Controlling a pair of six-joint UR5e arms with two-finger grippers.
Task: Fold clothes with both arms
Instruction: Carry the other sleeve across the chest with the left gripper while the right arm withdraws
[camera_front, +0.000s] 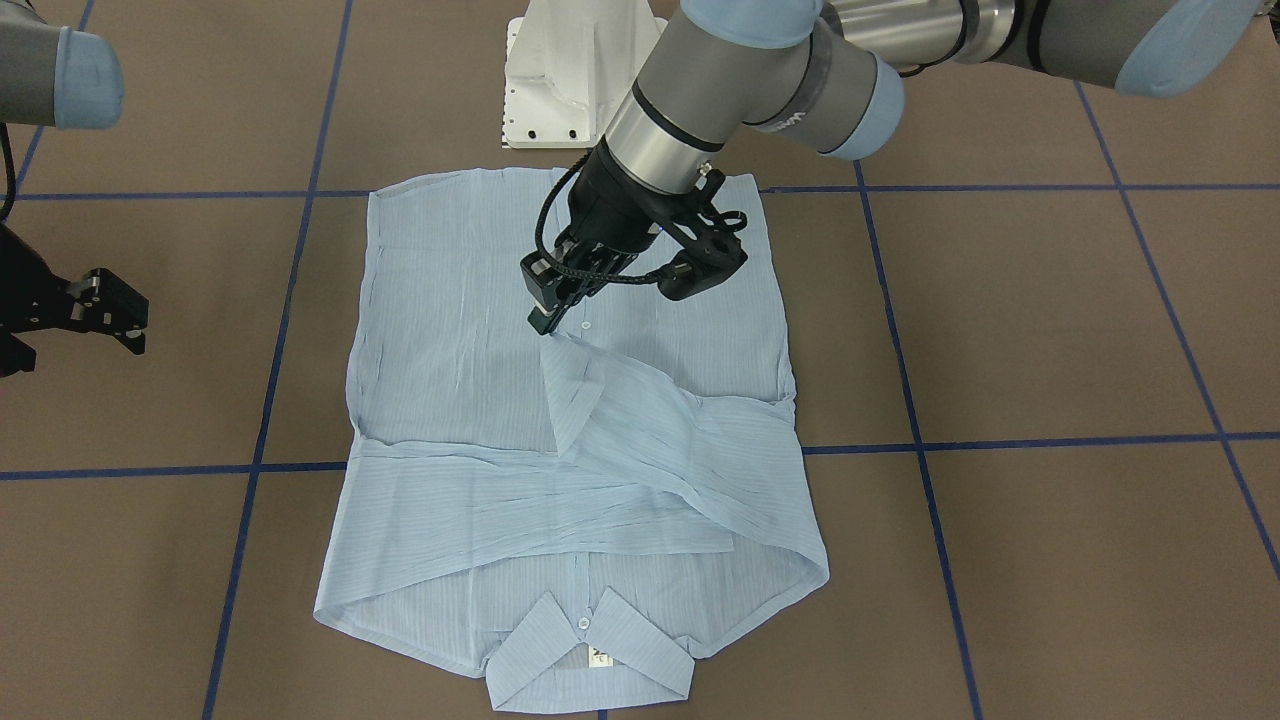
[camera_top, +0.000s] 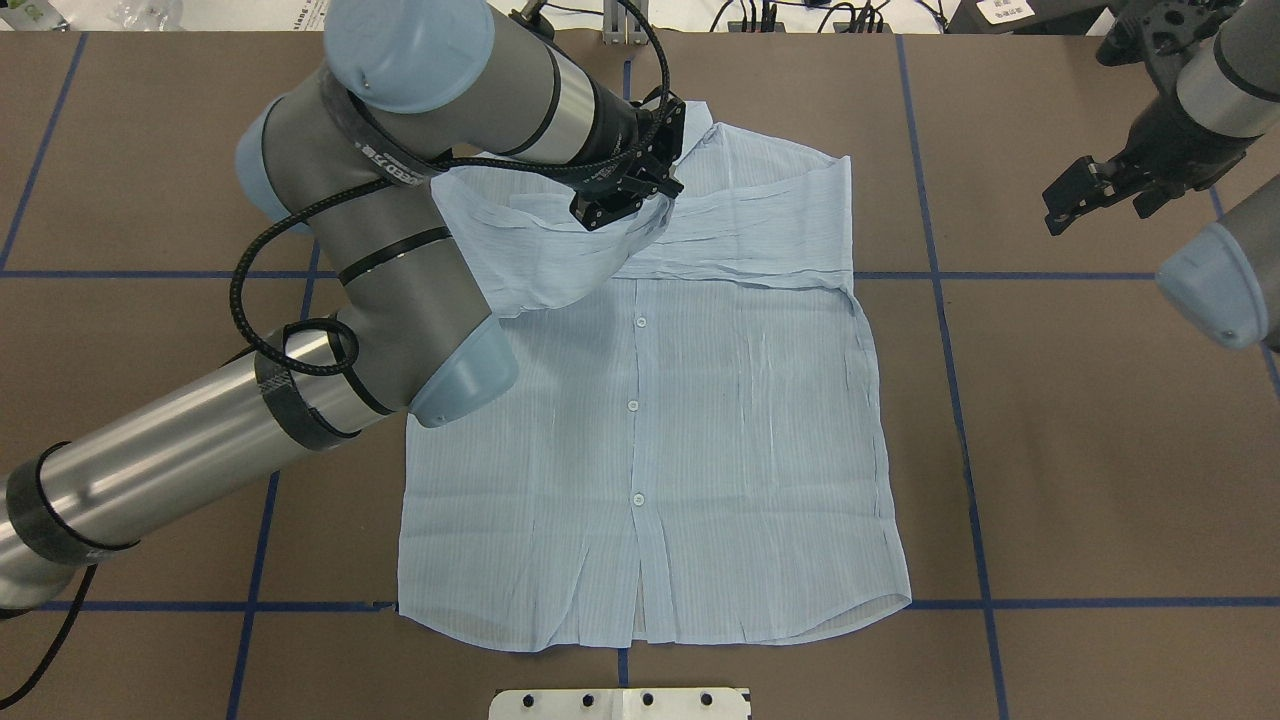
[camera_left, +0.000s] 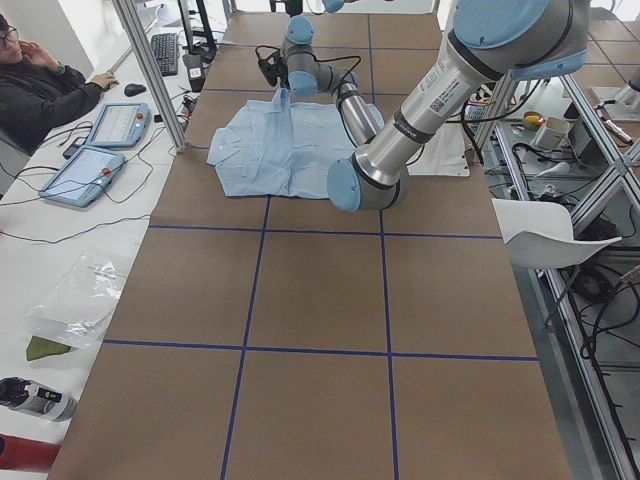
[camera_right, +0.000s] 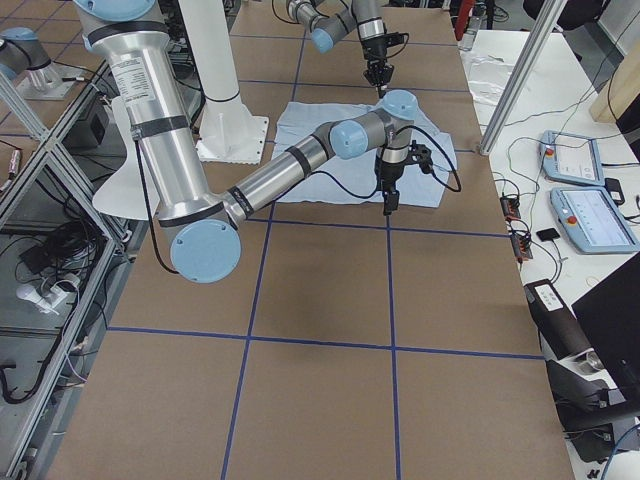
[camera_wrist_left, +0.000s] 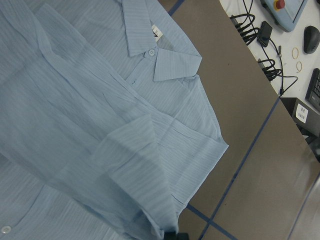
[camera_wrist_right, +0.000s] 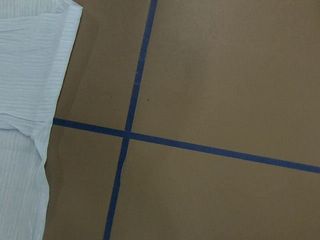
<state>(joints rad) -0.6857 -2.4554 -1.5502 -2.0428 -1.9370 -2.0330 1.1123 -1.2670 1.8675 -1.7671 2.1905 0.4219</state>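
The light-blue shirt (camera_front: 450, 330) lies flat, front up, collar (camera_front: 590, 660) on the side away from the robot. One sleeve is folded across the chest. My left gripper (camera_front: 545, 322) is shut on the cuff end of the other sleeve (camera_front: 640, 420) and holds it lifted over the shirt's middle; it also shows in the overhead view (camera_top: 650, 195). The left wrist view shows the hanging sleeve (camera_wrist_left: 135, 170) and the collar (camera_wrist_left: 150, 50). My right gripper (camera_front: 125, 315) is open and empty, off the shirt to the side, above bare table (camera_top: 1065, 205).
The white pedestal base (camera_front: 570, 80) stands at the shirt's hem side. Blue tape lines (camera_wrist_right: 130, 135) cross the brown table. The shirt's edge (camera_wrist_right: 20, 75) shows in the right wrist view. An operator desk with tablets (camera_left: 100, 150) lies beyond the collar side.
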